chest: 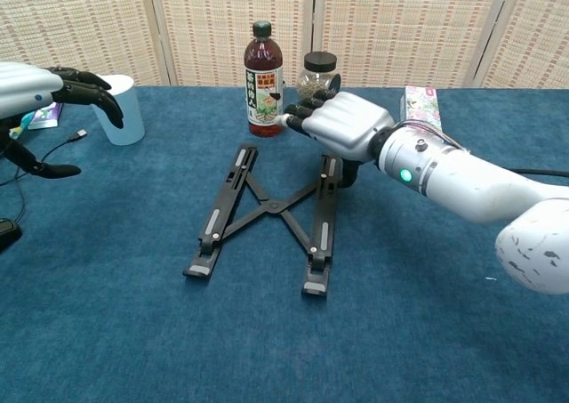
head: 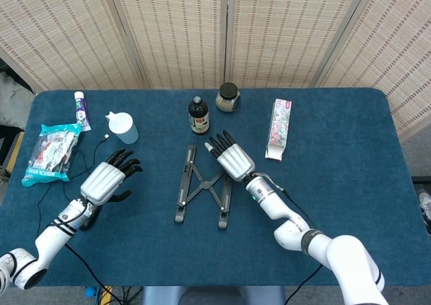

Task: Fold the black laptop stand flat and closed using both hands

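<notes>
The black laptop stand lies on the blue table as an open X, two rails joined by crossed struts. My right hand hovers palm down over the far end of the stand's right rail, fingers stretched out and apart. In the chest view the right hand has its thumb hanging down against the outer side of that rail. It grips nothing. My left hand floats well to the left of the stand, fingers loosely bent and empty; the chest view shows the left hand at the left edge.
A dark bottle and a lidded jar stand just behind the stand. A pink-white carton lies to the right. A white cup, a thin cable, a snack bag and a tube sit at the left.
</notes>
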You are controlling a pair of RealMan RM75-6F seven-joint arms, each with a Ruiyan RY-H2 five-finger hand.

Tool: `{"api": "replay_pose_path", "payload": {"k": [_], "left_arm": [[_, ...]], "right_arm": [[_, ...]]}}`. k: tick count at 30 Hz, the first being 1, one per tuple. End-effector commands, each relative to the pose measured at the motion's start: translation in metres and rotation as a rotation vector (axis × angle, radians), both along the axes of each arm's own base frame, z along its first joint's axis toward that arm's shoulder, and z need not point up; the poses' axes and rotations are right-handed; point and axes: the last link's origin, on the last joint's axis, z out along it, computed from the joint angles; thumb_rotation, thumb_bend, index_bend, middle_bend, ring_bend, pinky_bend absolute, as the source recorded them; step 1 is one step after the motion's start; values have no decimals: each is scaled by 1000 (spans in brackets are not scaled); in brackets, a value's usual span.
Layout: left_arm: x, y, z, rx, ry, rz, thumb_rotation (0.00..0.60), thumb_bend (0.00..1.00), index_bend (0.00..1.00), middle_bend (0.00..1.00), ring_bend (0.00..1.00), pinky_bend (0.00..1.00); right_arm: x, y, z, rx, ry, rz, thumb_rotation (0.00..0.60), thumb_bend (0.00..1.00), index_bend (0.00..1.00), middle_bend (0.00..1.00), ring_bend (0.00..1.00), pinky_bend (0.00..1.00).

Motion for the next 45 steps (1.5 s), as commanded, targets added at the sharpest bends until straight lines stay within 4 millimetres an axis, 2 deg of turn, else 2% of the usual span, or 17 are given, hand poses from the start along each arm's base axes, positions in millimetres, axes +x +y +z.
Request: {"api": "replay_pose_path", "payload": {"k": [1,5,8,14,19,23,26,33,42,45], "left_arm": [[-2,0,1,3,1,6,600,219,258,194,67,43],[-7,2,2,7,15,26,600,219,258,194,67,42],[-10,11,2,17,36,36,600,219,258,194,67,42],[-9,37,-2,22,94,28,600,220,258,194,67,42],[-2,55,-18,-8,108,20,600,219,244,194,67,42],[4,65,-34,-38,129,7,600,219,214,185,67,43],[9,72,-47,-61,120,18,600,215,174,165,67,43],[22,83,-70,-105,87,31,600,184,113,121,45,42],[24,89,-91,-133,99,40,600,172,14,39,0,32],[25,91,-95,-136,91,41,600,172,9,34,0,32]], "right_arm": [[12,-3,-7,-5,-20,0,600,40,0,51,0,0],[19,-3,-9,-1,-55,1,600,40,0,46,0,0],[16,0,-1,1,-78,30,600,42,0,44,0,0],[6,22,31,31,-134,105,600,42,0,44,0,0],[3,45,59,62,-185,137,600,42,0,44,0,0],[4,61,72,73,-196,181,600,40,0,42,0,0],[3,72,70,87,-189,190,600,38,0,30,0,0],[-2,93,49,142,-147,177,600,0,0,0,0,0],[1,102,31,151,-129,201,600,0,0,0,0,0],[0,102,28,148,-117,206,600,0,0,0,0,0]]}}
